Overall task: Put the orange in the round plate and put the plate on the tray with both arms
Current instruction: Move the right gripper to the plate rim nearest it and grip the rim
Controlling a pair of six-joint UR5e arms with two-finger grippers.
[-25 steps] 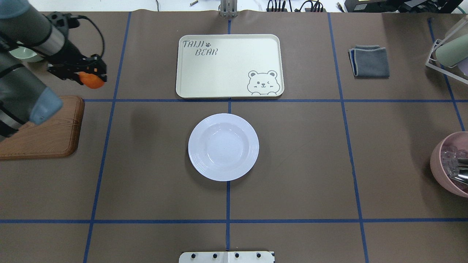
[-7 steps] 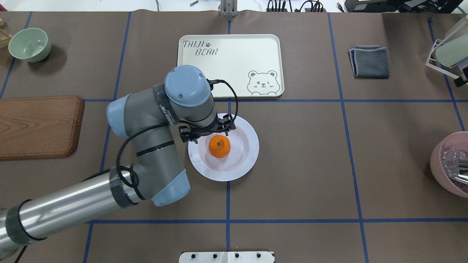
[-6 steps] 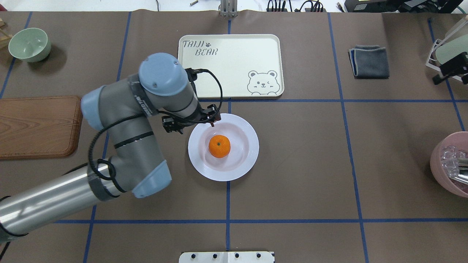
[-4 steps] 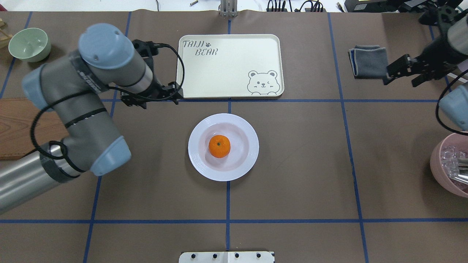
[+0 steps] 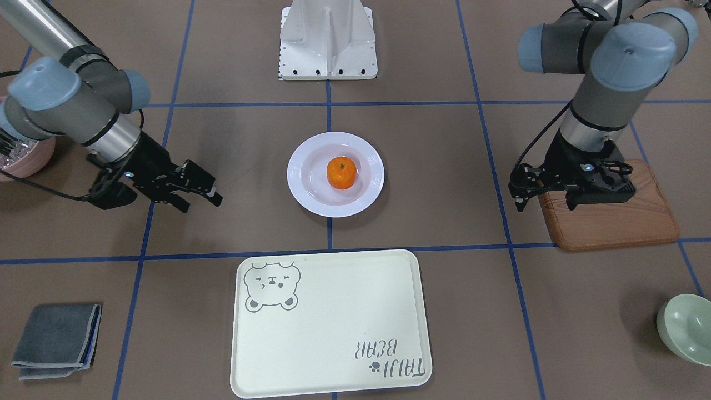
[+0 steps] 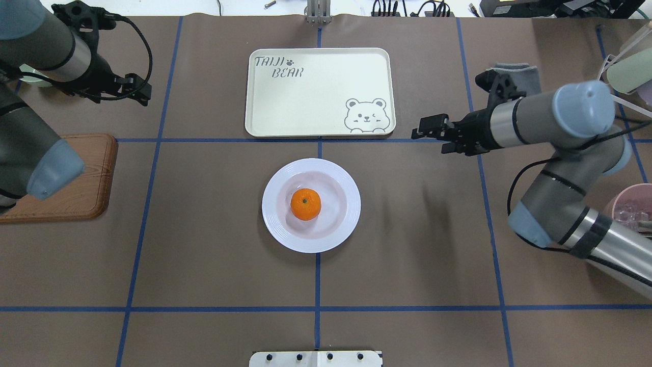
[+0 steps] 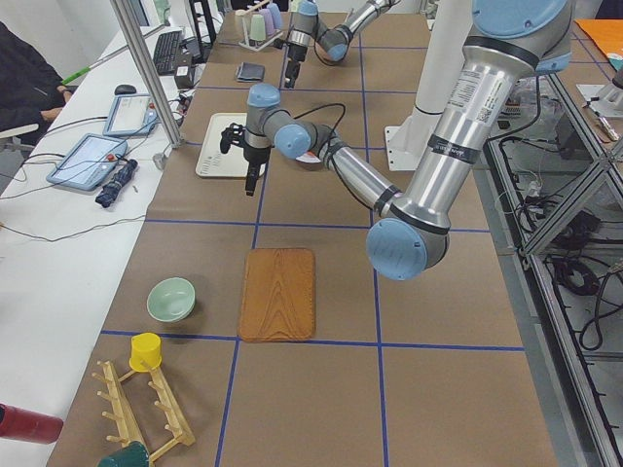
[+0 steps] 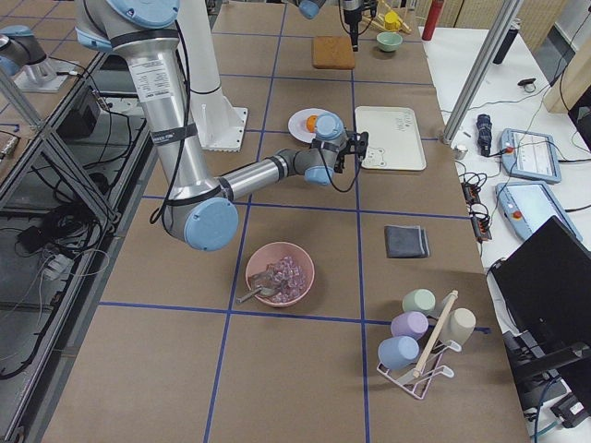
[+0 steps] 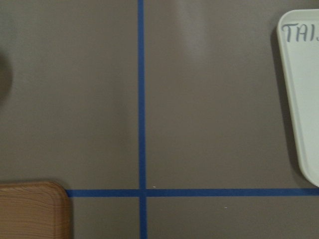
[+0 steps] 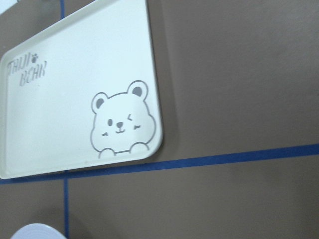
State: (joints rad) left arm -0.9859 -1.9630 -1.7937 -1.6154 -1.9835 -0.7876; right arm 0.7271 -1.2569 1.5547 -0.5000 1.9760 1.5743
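Observation:
The orange [image 6: 305, 204] [image 5: 341, 172] lies in the sunken centre of the round white plate [image 6: 351, 206] [image 5: 300, 189], mid-table. Beyond it, nearer the operators' side, the cream tray [image 6: 316, 92] [image 5: 333, 322] lies bare. My left gripper [image 6: 140, 94] [image 5: 546, 205] hangs open and holds nothing, far off the plate by the wooden board. My right gripper [image 6: 420, 130] [image 5: 200, 201] is open too, hovering on the plate's other side near the tray's bear corner. The right wrist view shows the tray [image 10: 75, 99] and a sliver of plate [image 10: 35, 231].
A brown wooden board [image 6: 71, 188] [image 5: 611, 216] lies under the left arm. There is a green bowl [image 5: 686, 328], a folded grey cloth [image 5: 55, 336] and a pink bowl [image 6: 629, 204] with cutlery. A cup rack [image 6: 626, 66] stands at the far right.
The left gripper carried the orange to the plate, let it go there, and pulled back to the far left. The right arm swung in from the right toward the tray's corner.

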